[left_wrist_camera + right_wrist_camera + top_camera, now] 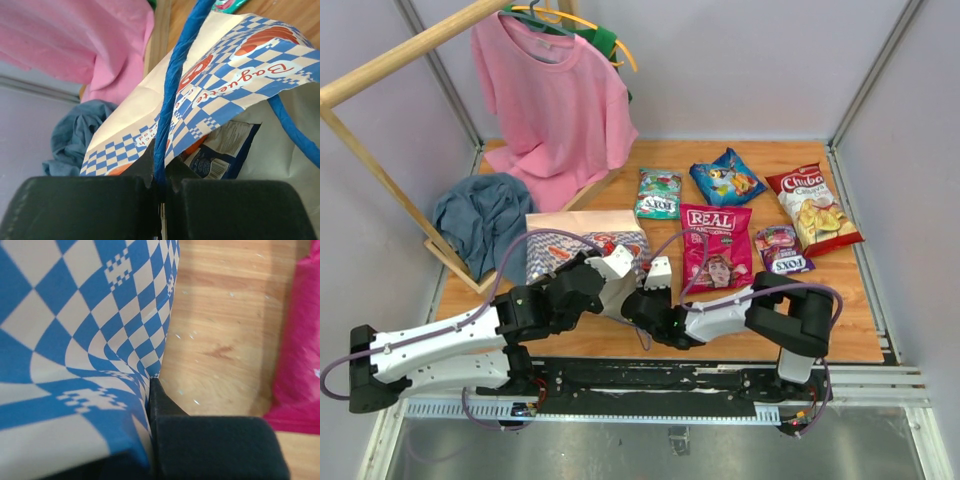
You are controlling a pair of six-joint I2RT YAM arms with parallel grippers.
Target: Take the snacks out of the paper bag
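Note:
The checkered paper bag lies on the wooden board, its mouth towards the arms. My left gripper is shut on one thin blue cord handle, which lifts the bag's upper wall. Under that wall a blue snack packet lies inside the bag. My right gripper is shut on the bag's checkered edge; one finger shows and the paper hides the other. Outside the bag lie the teal packet, a blue one, the Chiba chips, the pink REAL bag and a purple packet.
A pink T-shirt hangs from a wooden rack at the back left. A blue-grey cloth lies left of the bag. Grey walls close in the board on three sides. The pink REAL bag lies just right of my right gripper.

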